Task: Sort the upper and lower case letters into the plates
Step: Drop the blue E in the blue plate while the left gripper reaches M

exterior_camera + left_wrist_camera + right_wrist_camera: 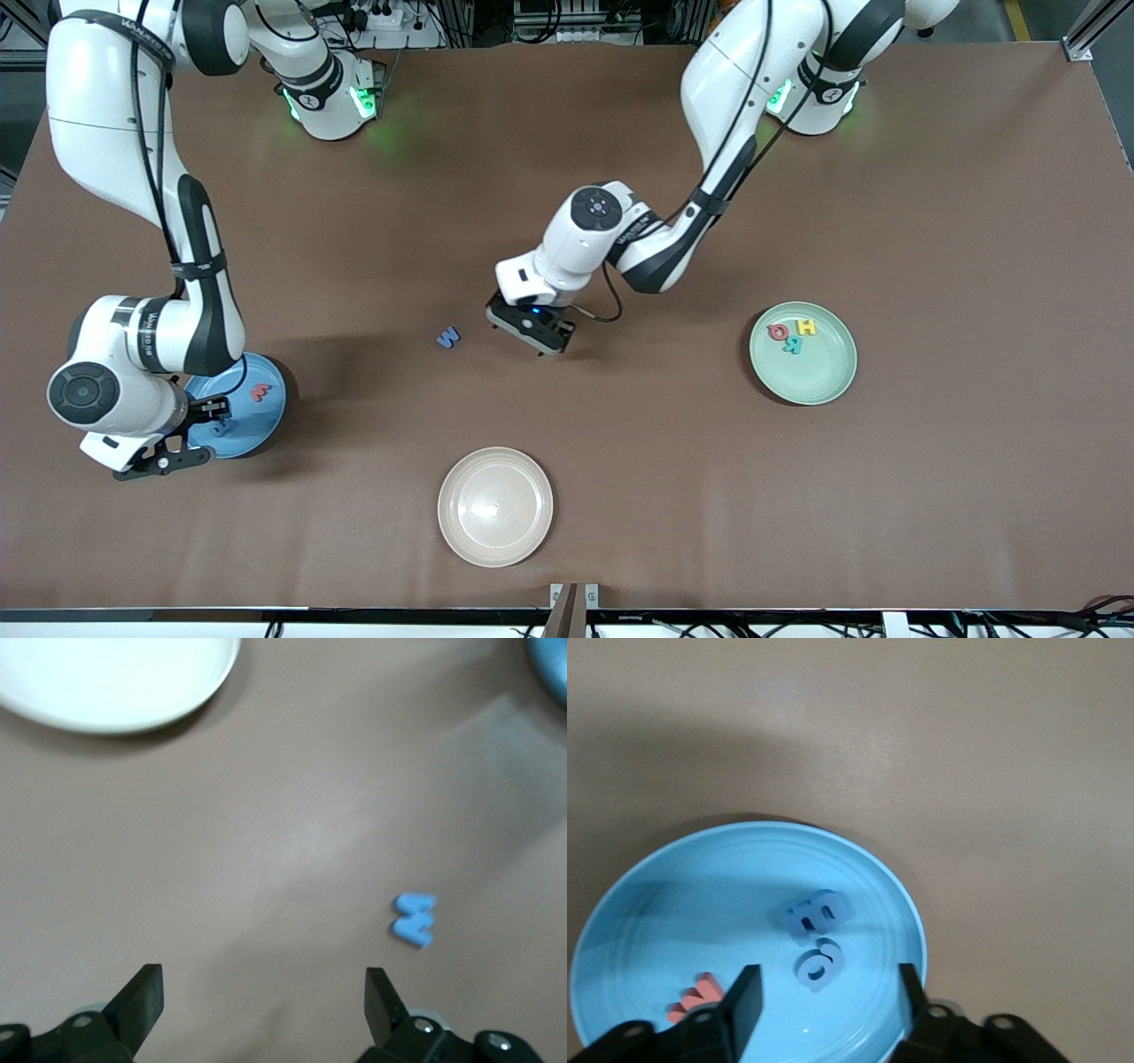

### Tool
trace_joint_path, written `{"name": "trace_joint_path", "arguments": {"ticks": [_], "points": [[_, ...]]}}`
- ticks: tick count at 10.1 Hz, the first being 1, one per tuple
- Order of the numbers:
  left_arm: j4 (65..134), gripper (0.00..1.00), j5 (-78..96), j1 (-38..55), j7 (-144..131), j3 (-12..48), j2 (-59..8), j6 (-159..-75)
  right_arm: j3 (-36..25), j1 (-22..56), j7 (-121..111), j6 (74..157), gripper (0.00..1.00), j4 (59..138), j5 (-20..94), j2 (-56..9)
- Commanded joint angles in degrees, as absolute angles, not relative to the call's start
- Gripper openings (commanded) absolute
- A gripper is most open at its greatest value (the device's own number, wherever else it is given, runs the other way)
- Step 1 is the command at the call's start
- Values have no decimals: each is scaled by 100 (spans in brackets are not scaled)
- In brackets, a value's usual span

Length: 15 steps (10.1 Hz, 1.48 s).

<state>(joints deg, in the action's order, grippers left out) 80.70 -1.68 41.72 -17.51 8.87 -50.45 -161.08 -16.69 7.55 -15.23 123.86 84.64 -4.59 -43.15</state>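
The bright blue plate (266, 416) lies at the right arm's end of the table. In it are two blue letters (818, 914) and a red letter (694, 997). My right gripper (828, 992) hangs just over this plate, open, with nothing between its fingers. One blue letter (449, 337) lies alone on the table mid-way. My left gripper (521, 341) is open over the bare table beside that blue letter (415, 919). The mint green plate (833, 381) at the left arm's end holds a yellow letter (805, 326), a red one (778, 332) and a teal one (791, 345).
A cream-beige plate (495, 506) sits near the table's front edge, nearer the front camera than the lone blue letter. Its rim (106, 691) shows in the left wrist view. Brown tabletop lies between the three plates.
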Motion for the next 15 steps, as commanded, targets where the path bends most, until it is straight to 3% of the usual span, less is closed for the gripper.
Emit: {"name": "trace_joint_path", "arguments": {"ticks": [1, 4, 8, 9, 11, 12, 15], "points": [[7078, 100, -308, 4665, -1372, 406, -5938, -16933, -1600, 685, -1468, 12375, 100, 8605, -387, -4122], [6347, 100, -299, 5377, -1318, -262, -6608, -17305, -1565, 738, -1222, 12331, 100, 8631, -378, -4078], [5934, 100, -273, 5634, -1397, -369, -7047, -17832, -1556, 318, -1485, 12094, 100, 8884, 527, -3508], [5820, 100, -272, 5642, -1397, -369, -7214, -17842, -1556, 186, -1494, 12259, 100, 9129, 527, -3333], [5616, 100, -255, 5712, -1511, -360, -7426, -17842, -1564, 123, -1485, 13493, 100, 10146, 527, -2929], [5616, 98, -255, 5748, -1634, -360, -7470, -17833, -1564, 106, -1485, 13744, 100, 10482, 527, -2744], [5573, 83, -255, 5871, -1679, -474, -7593, -17833, -1564, 26, -1494, 13421, 100, 10608, 527, -2436]]}}
